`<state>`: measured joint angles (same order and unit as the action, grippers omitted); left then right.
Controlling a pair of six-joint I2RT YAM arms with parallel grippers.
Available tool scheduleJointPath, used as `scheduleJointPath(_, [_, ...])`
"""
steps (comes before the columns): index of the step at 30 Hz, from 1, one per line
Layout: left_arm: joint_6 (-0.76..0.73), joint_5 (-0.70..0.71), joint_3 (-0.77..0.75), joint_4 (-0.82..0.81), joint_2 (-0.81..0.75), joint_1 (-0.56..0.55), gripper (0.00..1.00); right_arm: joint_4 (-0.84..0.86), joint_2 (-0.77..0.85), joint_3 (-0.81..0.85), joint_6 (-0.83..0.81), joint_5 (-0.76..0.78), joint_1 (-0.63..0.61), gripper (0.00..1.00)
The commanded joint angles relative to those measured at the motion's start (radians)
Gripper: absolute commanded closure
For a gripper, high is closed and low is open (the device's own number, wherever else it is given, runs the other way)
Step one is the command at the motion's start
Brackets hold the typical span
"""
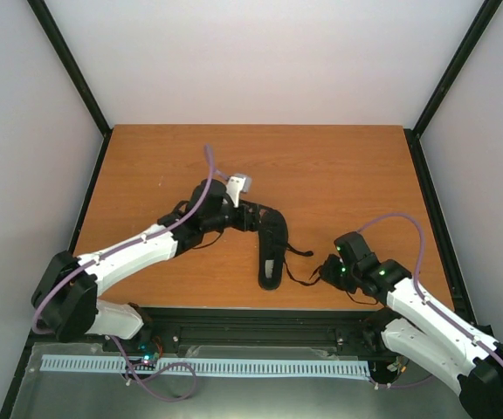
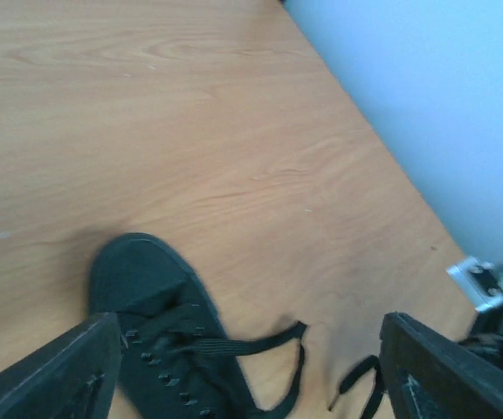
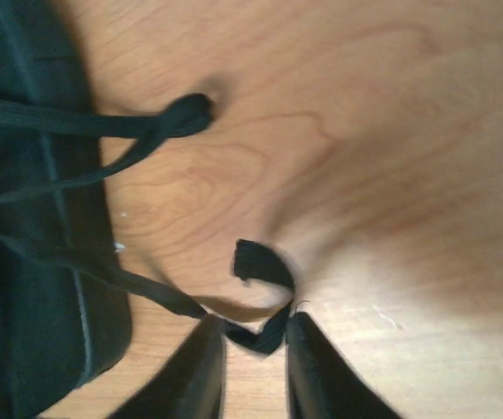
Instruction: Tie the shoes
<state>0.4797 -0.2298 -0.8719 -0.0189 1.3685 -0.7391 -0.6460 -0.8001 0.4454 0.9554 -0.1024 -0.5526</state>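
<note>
Room: pale, plain walls (image 1: 260, 61) close in the left, far and right sides, with black frame posts (image 1: 70, 68) running up the far corners.
Surface: orange-brown wood-grain table (image 1: 347, 175), matte, with soft shadows under the arms.
Near edge: a black rail, then a grey metal plate carrying a white slotted strip (image 1: 203, 367) that runs left to right.
Shoe: the all-black shoe (image 1: 271, 249) lies near the middle of the table, a little toward the near edge, its length running near to far.
Lace: a thin black lace (image 1: 299, 278) trails from the shoe to the right across the wood. In the right wrist view a second strand ends in a loose loop on the bare table.
Left gripper: the left gripper (image 1: 250, 216) sits at the shoe's far end, its fingers (image 2: 55, 371) spread wide, with the shoe on the table well below them.
Right gripper: the right gripper (image 3: 253, 362) is low over the table just right of the shoe, its fingers nearly together at the loose lace, whose end curls up beyond them.
</note>
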Motion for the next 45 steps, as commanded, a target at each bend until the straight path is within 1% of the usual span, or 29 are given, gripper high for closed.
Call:
scheduleJointPath(1, [0.069,0.016,-0.032,0.117,-0.037,0.066,0.13,-0.096,0.013,0.011,0.034,0.007,-0.007,0.63])
scheduleJointPath(2, [0.074,0.01,-0.038,0.137,-0.047,0.077,0.09,-0.113,0.007,0.025,0.028,0.032,-0.007,0.49])
scheduleJointPath(3, [0.077,0.0,-0.051,0.159,-0.058,0.09,0.06,-0.124,-0.002,0.043,0.021,0.059,-0.007,0.37])
scheduleJointPath(4, [0.078,-0.01,-0.065,0.182,-0.07,0.103,0.04,-0.132,-0.011,0.064,0.012,0.083,-0.007,0.28])
scheduleJointPath(6, [0.075,-0.028,-0.09,0.236,-0.095,0.133,0.01,-0.128,-0.027,0.11,-0.011,0.125,-0.007,0.21])
scheduleJointPath(9, [0.07,-0.077,-0.118,0.304,-0.141,0.196,0.0,-0.034,-0.047,0.133,-0.09,0.149,-0.006,0.19])
scheduleJointPath(11, [0.068,-0.11,-0.138,0.352,-0.169,0.247,0.0,0.023,-0.082,0.132,-0.139,0.143,0.002,0.2])
scheduleJointPath(13, [0.06,-0.142,-0.157,0.408,-0.183,0.296,0.0,0.053,-0.142,0.141,-0.187,0.117,0.016,0.25])
scheduleJointPath(17, [0.039,-0.167,-0.151,0.442,-0.21,0.358,0.0,0.128,-0.246,0.137,-0.262,0.055,0.033,0.27])
scheduleJointPath(21, [0.039,-0.167,-0.141,0.449,-0.215,0.372,0.0,0.221,-0.333,0.141,-0.26,0.021,0.042,0.28])
scheduleJointPath(26, [0.024,-0.184,-0.122,0.423,-0.228,0.372,0.0,0.32,-0.408,0.133,-0.217,0.015,0.042,0.21])
scheduleJointPath(31, [-0.004,-0.217,-0.088,0.391,-0.249,0.372,0.0,0.376,-0.485,0.13,-0.184,0.0,0.041,0.21])
scheduleJointPath(36, [-0.011,-0.21,-0.064,0.392,-0.266,0.372,0.0,0.424,-0.519,0.109,-0.155,-0.001,0.042,0.32])
scheduleJointPath(39, [-0.016,-0.198,-0.055,0.4,-0.278,0.372,0.0,0.458,-0.539,0.091,-0.138,-0.01,0.042,0.41])
scheduleJointPath(44, [-0.036,-0.193,-0.041,0.404,-0.293,0.372,0.0,0.487,-0.578,0.086,-0.12,-0.024,0.042,0.59])
scheduleJointPath(45, [-0.044,-0.194,-0.035,0.401,-0.296,0.372,0.0,0.489,-0.579,0.086,-0.12,-0.025,0.042,0.64])
